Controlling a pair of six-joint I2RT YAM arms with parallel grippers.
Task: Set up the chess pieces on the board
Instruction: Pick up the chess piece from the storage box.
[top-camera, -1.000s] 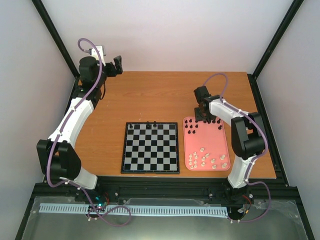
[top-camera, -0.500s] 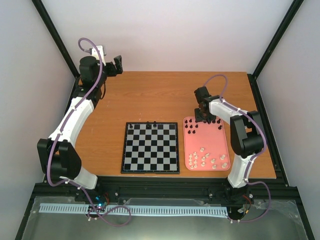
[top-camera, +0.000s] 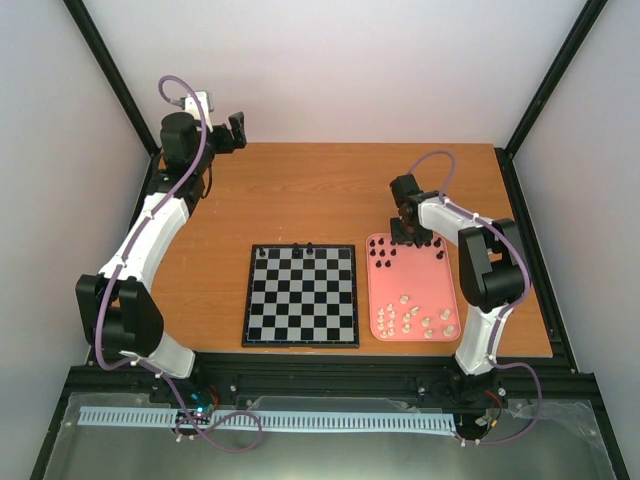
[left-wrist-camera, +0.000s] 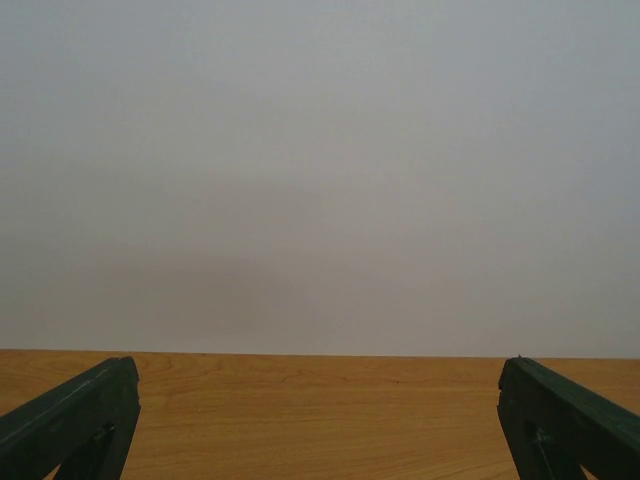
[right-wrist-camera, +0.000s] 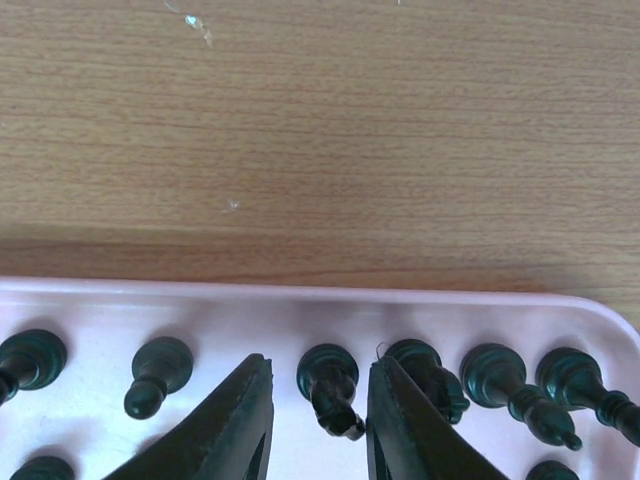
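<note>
- The worktop fills the middle of my overhead view. The board lies flat in the middle of it.
- The pink tray sits just beside the board's right edge, and it holds most of the stock.
- My left tool is parked up at the far-left corner, well apart from everything. Its jaws are wide with nothing between them, and its camera sees only wall and wood.
- My right tool is down over the far end of the tray, jaws narrow.
- The cream-white pieces are bunched at the tray's near end, and none of them is on the board.
- The black chess pieces on the board are only a few, standing along its far row. They're too small for me to count surely, and every other square is bare.
- So I judge we're early: most of the black set and all the white are left to place.
- A black row lines the tray's far end.
- One piece from that row stands between my right tool's jaws. A sliver of pink shows beside it, so I don't call it gripped yet.
- Its neighbour sits tight against the outside of one finger, and I reckon it could get nudged.
</note>
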